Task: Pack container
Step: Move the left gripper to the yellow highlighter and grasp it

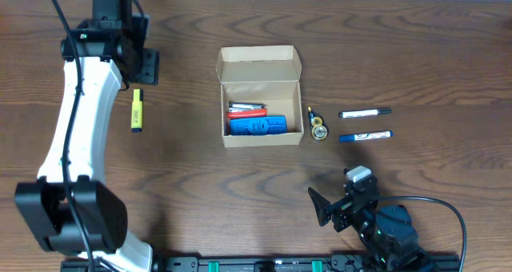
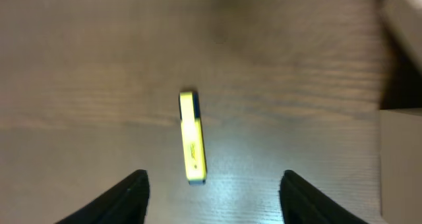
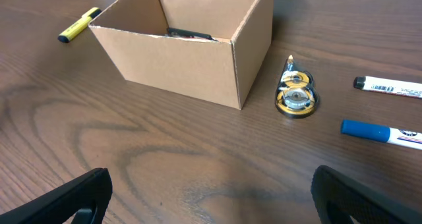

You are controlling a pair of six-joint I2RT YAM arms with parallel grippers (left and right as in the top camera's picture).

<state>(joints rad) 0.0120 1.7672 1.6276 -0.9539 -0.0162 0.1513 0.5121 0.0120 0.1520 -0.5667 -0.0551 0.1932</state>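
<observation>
A small rectangular tan cardboard box (image 1: pixel 260 70) stands in the middle of the dark brown wood-grain table (image 1: pixel 416 48), its hinged flap lid thrown back on the far side and its top open. Inside, a flat blue object (image 1: pixel 258 126) lies along the near wall, with some red-and-white pieces (image 1: pixel 246 110) just beyond it; what they are cannot be made out. Well to the left of the box lies a yellow highlighter pen (image 1: pixel 137 110), its length running near to far. The left gripper (image 1: pixel 147 70) hangs over the table just beyond the pen's far end. In the left wrist view its fingers (image 2: pixel 135 194) are spread apart and empty, and the highlighter (image 2: pixel 192 137) lies flat on the wood ahead of them, touching neither. Just right of the box, beside its near right corner, sits a small gold-and-clear tape dispenser (image 1: pixel 318 129). Further right lie two white markers side by side, apart from each other: a black-capped one (image 1: pixel 364 112) on the far side and a blue-capped one (image 1: pixel 365 135) on the near side. The right gripper (image 1: pixel 340 198) waits at the near edge, right of the box, its fingers (image 3: pixel 79 197) wide apart and carrying nothing. Its camera looks at the box (image 3: pixel 217 66), the tape dispenser (image 3: pixel 297 95) and both markers (image 3: pixel 389 87) (image 3: pixel 382 133).
</observation>
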